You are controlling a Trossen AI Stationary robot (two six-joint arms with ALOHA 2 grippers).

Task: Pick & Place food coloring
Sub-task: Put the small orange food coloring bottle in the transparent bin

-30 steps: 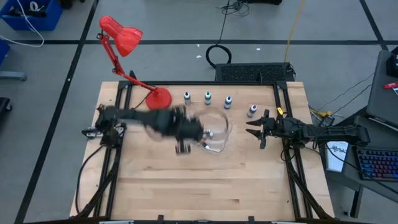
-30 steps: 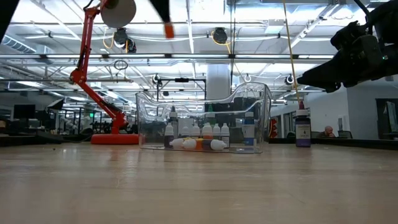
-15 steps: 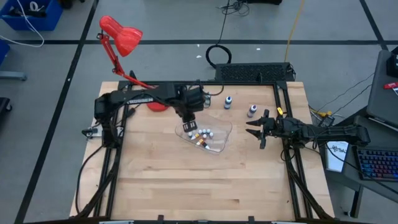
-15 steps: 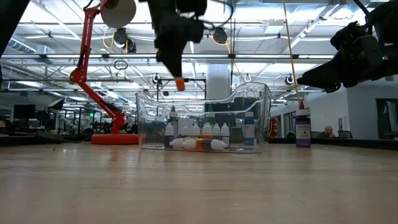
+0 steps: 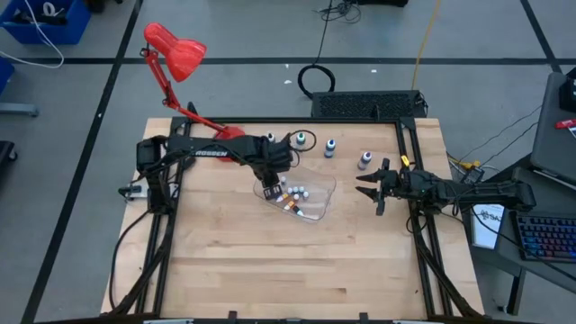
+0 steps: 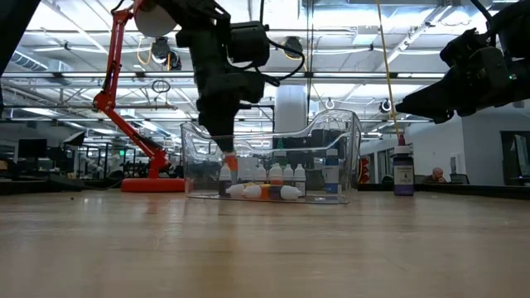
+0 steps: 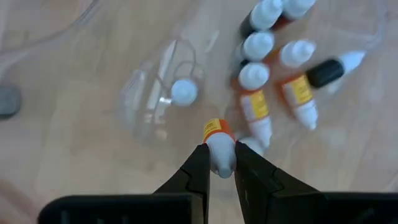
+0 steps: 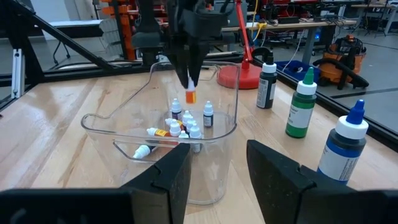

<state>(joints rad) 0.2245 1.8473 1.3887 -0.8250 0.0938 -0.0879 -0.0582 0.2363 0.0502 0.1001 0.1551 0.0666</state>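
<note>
Left gripper (image 7: 219, 167) clamped on small orange-labelled white-capped dropper bottle (image 7: 217, 144), held inside clear plastic bin (image 5: 317, 203), above loose bottles (image 7: 264, 81). Judgement: lower close to floor, release over bare patch, lift straight up. Right gripper (image 5: 369, 186) waits beside bin, fingers apart, empty.

Red lamp (image 5: 175, 49), clear bin (image 6: 348, 157), orange-labelled white-capped bottle (image 7: 217, 144)
</note>
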